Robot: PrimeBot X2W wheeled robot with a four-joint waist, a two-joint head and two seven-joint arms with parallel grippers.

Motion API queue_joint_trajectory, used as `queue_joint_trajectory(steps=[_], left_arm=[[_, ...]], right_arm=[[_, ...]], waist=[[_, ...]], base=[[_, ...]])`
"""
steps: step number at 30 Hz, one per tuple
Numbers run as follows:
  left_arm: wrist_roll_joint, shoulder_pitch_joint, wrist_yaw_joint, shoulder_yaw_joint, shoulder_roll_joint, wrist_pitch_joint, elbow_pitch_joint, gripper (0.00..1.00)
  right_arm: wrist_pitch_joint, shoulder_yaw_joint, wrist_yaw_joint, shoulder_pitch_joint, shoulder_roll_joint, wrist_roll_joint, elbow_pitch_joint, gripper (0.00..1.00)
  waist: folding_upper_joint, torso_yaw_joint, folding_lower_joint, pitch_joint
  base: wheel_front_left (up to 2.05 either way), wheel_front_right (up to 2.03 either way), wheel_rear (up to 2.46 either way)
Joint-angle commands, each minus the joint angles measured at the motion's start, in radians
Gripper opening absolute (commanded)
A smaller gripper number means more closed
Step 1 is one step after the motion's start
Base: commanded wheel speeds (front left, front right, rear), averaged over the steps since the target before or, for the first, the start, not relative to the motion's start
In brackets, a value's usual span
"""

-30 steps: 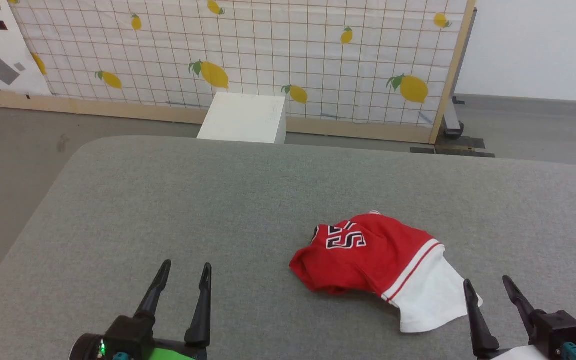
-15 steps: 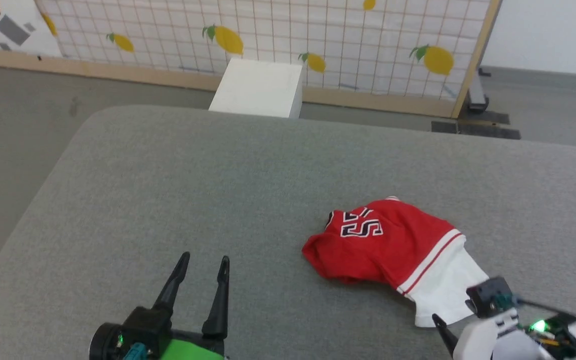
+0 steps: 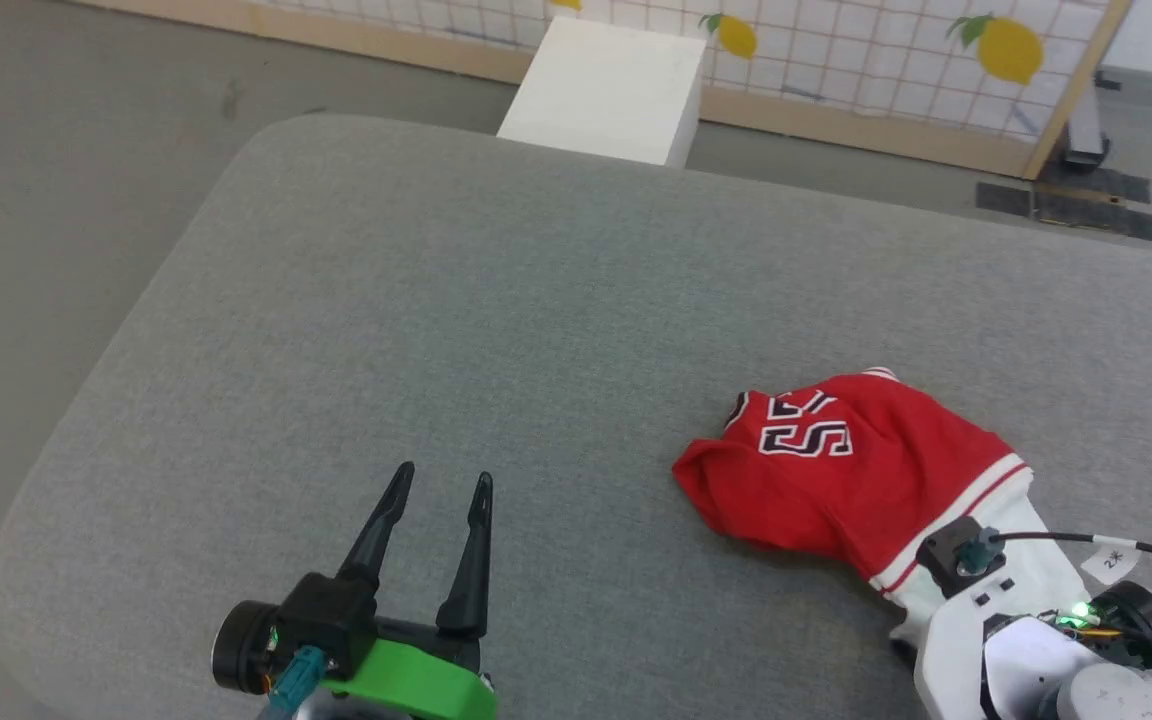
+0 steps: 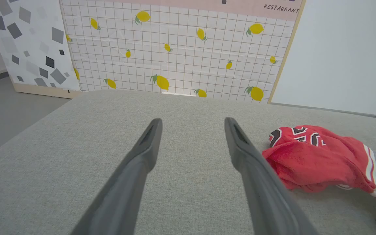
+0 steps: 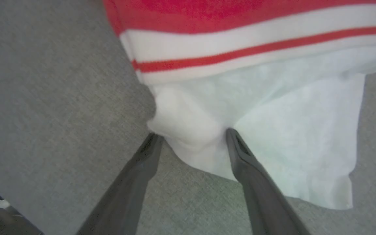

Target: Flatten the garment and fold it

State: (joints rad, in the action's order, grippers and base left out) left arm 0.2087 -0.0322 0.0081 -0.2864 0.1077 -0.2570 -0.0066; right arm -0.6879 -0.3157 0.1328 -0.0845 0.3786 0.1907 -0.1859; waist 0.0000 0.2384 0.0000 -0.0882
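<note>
My head view now tilts lower, pushing the lemon screen [image 3: 886, 70] nearly off its top edge. My right arm is still at the lower right. It reaches over the garment [image 3: 836, 470], and my right pincer [image 5: 191, 133] stands with jaws apart astride a bump of the white sleeve [image 5: 273, 124].

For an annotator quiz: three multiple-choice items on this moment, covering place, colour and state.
1. From the left gripper, the garment lies: A) left B) right C) beneath
2. Cloth at the fingertips of the right gripper is: A) black B) green C) white
3. The left gripper is: A) open, empty B) shut on cloth C) shut, empty
Answers: 1 B, seen rightward in the head view; 2 C, the white sleeve sits there; 3 A, its jaws stand apart over the grey surface.
</note>
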Motion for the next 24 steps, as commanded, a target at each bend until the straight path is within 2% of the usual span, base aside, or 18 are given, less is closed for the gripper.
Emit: queue_joint_trajectory(steps=[1, 2, 7, 15, 18, 22, 23, 24], left_arm=[[-0.011, 0.016, -0.008, 0.007, -0.008, -0.005, 0.004, 1.00], [-0.013, 0.015, -0.008, 0.011, -0.010, -0.005, 0.006, 1.00], [-0.018, 0.003, -0.020, 0.029, -0.017, -0.005, 0.022, 1.00], [-0.023, -0.022, -0.035, 0.051, -0.028, -0.005, 0.033, 1.00], [-0.025, -0.021, -0.040, 0.051, -0.035, -0.005, 0.033, 1.00], [-0.026, -0.018, -0.051, 0.040, -0.042, -0.005, 0.046, 1.00], [-0.027, -0.017, -0.055, 0.035, -0.043, -0.005, 0.051, 1.00], [-0.028, -0.015, -0.057, 0.030, -0.044, -0.005, 0.055, 1.00]], right_arm=[[0.007, -0.003, -0.002, -0.002, 0.004, 0.001, -0.038, 0.19], [0.014, -0.002, -0.002, -0.002, 0.005, 0.001, -0.049, 0.00], [0.062, 0.033, -0.002, 0.014, 0.031, 0.002, -0.067, 0.00], [0.093, 0.247, -0.002, 0.135, 0.087, -0.008, 0.081, 0.00], [0.091, 0.345, -0.002, 0.200, 0.078, -0.022, 0.131, 0.00], [0.122, 0.401, -0.002, 0.251, 0.042, -0.053, 0.122, 0.00], [0.134, 0.404, -0.002, 0.253, 0.029, -0.061, 0.117, 0.10], [0.157, 0.414, -0.002, 0.248, 0.008, -0.069, 0.115, 1.00]], waist=[[0.0000, 0.017, 0.0000, -0.018], [0.0000, 0.013, 0.0000, -0.015], [0.0000, -0.033, 0.0000, 0.018], [0.0000, -0.135, 0.0000, 0.072], [0.0000, -0.160, 0.0000, 0.076], [0.0000, -0.176, 0.0000, 0.078], [0.0000, -0.176, 0.0000, 0.079], [0.0000, -0.177, 0.0000, 0.079]], base=[[0.00, 0.00, 0.00], [0.00, 0.00, 0.00], [0.00, 0.00, 0.00], [0.00, 0.00, 0.00], [0.00, 0.00, 0.00], [0.00, 0.00, 0.00], [0.00, 0.00, 0.00], [0.00, 0.00, 0.00]])
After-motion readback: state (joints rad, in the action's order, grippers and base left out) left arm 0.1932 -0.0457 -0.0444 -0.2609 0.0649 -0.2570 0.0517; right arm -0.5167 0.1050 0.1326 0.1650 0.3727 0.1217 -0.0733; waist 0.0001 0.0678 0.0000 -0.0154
